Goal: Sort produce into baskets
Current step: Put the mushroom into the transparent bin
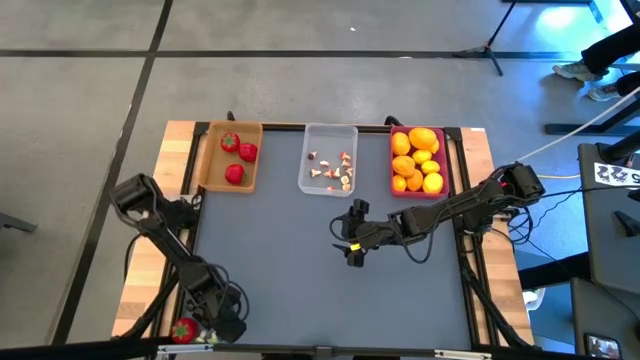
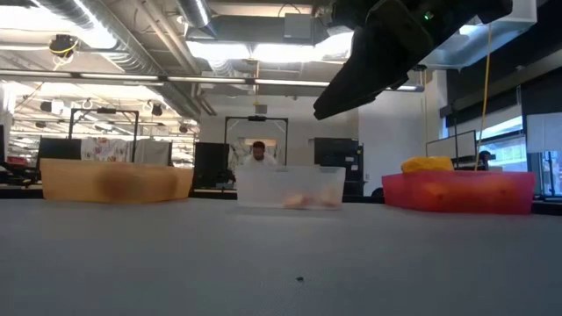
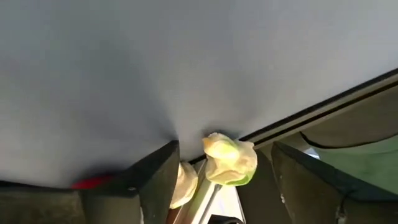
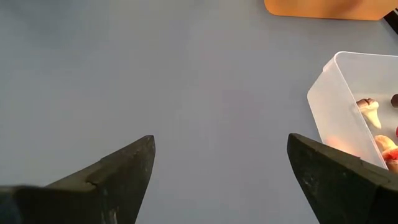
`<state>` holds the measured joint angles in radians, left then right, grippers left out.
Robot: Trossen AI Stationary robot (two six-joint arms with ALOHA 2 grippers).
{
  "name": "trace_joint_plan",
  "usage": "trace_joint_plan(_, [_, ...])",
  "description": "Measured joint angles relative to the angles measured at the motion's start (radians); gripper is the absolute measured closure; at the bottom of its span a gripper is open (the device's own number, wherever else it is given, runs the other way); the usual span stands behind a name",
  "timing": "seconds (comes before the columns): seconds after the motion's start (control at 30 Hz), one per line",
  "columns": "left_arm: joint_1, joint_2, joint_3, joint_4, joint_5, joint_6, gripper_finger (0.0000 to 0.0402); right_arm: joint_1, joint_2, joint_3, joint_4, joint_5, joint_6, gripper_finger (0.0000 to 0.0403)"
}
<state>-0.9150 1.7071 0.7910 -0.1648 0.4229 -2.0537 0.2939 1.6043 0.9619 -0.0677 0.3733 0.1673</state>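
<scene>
Three baskets sit in a row along the far edge of the grey table (image 1: 300, 250). Tan-brown basket (image 1: 212, 160) at far left, holding three red tomatoes (image 1: 240, 152). Clear basket (image 1: 310, 175) in the middle, with small white-and-red mushroom bits (image 1: 335, 170) inside. Magenta-pink basket (image 1: 394, 170) at far right, piled with yellow and orange fruits (image 1: 418, 158).

Left gripper (image 1: 205, 332) is down at the near left corner of the table, over the table's edge. One more tomato (image 1: 183, 330) lies just to its left, on the grey table top at the near left. In the left wrist view the two dark fingers (image 3: 155, 180) stand apart with a pale yellow-green piece (image 3: 230, 160) between them at the table's edge; whether they touch it I cannot tell. A sliver of red shows beside one finger.

Right gripper (image 1: 352, 245) hangs over the middle of the table, near of the clear basket and well clear of it. Its fingers (image 4: 118, 168) are spread wide with only bare grey surface between them; nothing held. The clear basket's corner shows beyond, mushroom bits visible through its wall.

Low view: a person (image 2: 257, 154) stands in the room behind the table
</scene>
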Motion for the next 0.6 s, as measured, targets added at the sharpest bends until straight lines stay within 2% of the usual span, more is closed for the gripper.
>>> trace_joint_plan(0.33, [-0.004,0.035,0.0,0.046,0.026,0.014,0.0194,0.0,0.0,0.0,0.0,0.0,0.001,0.0042])
trace_joint_plan(0.6, [-0.004,0.035,0.0,0.025,0.025,0.073,0.0256,0.0,0.0,0.0,-0.001,0.0,0.001,0.0042])
